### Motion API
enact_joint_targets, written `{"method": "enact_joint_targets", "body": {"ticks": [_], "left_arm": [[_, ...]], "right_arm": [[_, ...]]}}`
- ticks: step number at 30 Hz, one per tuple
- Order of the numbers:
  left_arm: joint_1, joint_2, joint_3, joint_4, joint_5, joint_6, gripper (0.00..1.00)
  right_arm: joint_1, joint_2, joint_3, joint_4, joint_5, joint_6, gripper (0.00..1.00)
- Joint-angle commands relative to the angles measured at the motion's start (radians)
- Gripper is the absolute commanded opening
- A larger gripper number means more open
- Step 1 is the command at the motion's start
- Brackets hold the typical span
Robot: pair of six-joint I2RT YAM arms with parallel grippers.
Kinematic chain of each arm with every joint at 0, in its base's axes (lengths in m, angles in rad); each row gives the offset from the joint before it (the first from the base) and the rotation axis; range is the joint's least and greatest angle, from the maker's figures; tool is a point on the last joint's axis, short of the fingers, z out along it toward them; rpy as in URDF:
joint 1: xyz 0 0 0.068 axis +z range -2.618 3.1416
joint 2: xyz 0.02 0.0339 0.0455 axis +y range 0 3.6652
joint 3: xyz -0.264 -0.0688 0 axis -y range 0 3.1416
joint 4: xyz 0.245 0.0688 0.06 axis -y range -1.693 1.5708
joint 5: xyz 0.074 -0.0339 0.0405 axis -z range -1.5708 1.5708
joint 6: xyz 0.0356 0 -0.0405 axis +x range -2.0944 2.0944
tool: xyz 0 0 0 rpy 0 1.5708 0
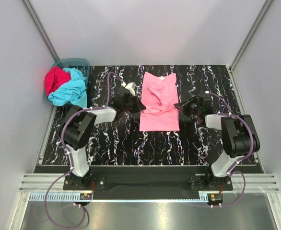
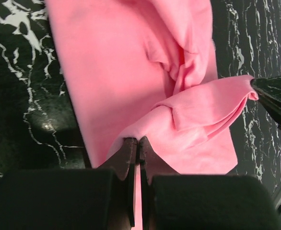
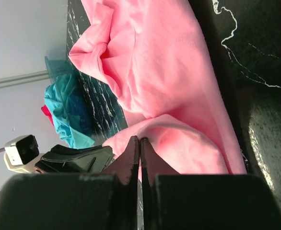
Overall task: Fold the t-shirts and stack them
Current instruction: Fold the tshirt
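A light pink t-shirt lies partly folded in the middle of the black marbled table. My left gripper is shut on its left edge, and the left wrist view shows fabric pinched between the tips. My right gripper is shut on the opposite edge of the same pink t-shirt, tips closed on a raised fold. A band of cloth is lifted between the two grippers. A turquoise t-shirt and a crimson red t-shirt are bunched at the back left.
A teal plastic basket holds the turquoise and red shirts at the table's back left corner, the turquoise one spilling over its rim. Grey walls enclose the table on three sides. Both arm bases stand at the near edge.
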Motion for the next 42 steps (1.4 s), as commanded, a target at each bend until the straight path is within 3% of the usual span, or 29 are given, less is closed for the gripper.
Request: {"method": "enact_joint_targets", "body": {"ticks": [1,16,29,35,37,42], "left_arm": [[0.012,0.004,-0.005,0.057,-0.005,0.001,0.00],[0.029,0.061,0.039,0.062,0.015,-0.003,0.00],[0.032,0.096,0.197,-0.030,0.023,0.023,0.09],[0.034,0.115,0.236,-0.055,0.032,0.028,0.40],[0.034,0.121,0.239,-0.062,0.029,0.026,0.60],[0.035,0.123,0.225,-0.058,0.026,0.028,0.65]], "right_arm": [[-0.003,0.024,0.036,0.057,0.022,0.016,0.00],[-0.032,0.087,0.050,0.088,0.031,0.025,0.00],[-0.040,0.133,0.157,0.074,0.031,0.034,0.00],[-0.041,0.167,0.180,0.074,0.029,0.034,0.00],[-0.040,0.176,0.176,0.076,0.032,0.034,0.00],[-0.041,0.188,0.173,0.086,0.032,0.034,0.00]]}}
